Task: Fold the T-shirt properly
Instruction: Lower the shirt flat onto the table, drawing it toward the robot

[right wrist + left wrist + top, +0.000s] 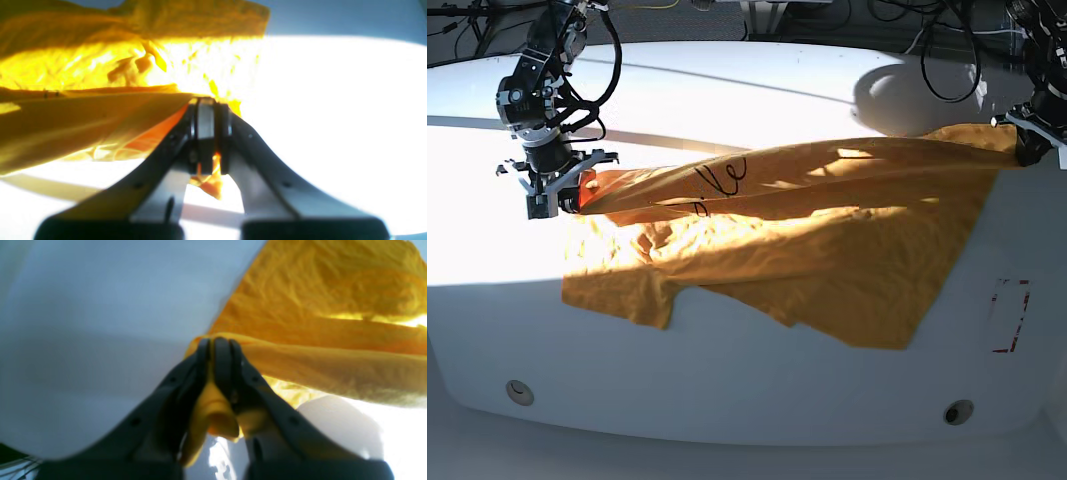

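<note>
Fingers over sunlit white table

Both arms are black, jointed machines with black cables looping along them. The right hand has two dark, curved fingers with small round screw holes and a pale grey pad between the tips. The left hand has matching dark fingers, rounded at the tips.
</note>
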`<state>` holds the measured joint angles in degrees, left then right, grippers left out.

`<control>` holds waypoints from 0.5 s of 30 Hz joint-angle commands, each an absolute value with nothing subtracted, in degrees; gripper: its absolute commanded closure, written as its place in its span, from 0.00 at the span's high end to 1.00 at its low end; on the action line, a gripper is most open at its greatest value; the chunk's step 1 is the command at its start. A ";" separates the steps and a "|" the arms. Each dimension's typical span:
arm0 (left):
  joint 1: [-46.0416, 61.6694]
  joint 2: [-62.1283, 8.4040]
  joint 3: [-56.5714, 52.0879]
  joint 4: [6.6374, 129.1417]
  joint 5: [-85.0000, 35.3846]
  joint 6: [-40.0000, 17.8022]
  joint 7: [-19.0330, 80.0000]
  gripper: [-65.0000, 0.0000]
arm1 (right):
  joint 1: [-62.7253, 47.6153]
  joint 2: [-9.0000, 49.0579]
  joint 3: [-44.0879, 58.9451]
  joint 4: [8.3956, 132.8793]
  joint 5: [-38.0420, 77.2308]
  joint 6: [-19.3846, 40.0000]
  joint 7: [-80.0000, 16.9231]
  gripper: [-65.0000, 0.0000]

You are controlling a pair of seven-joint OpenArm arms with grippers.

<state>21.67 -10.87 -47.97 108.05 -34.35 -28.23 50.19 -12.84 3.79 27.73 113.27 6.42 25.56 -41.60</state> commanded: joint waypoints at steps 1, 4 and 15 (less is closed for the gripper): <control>23.78 -13.58 -48.48 109.05 -35.12 -29.41 48.57 0.00 | -14.90 4.35 27.82 114.51 6.90 25.36 -39.96 0.00; 25.63 -13.85 -48.48 109.05 -35.12 -30.29 48.57 0.00 | -17.10 4.18 27.82 114.51 6.99 25.36 -39.96 0.00; 28.97 -16.48 -48.04 109.14 -35.12 -32.48 48.66 0.37 | -22.81 1.01 27.74 114.59 6.90 25.36 -40.04 0.00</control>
<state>28.60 -14.87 -47.62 108.05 -34.41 -32.27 50.13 -21.78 0.80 27.62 113.30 6.42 25.54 -41.56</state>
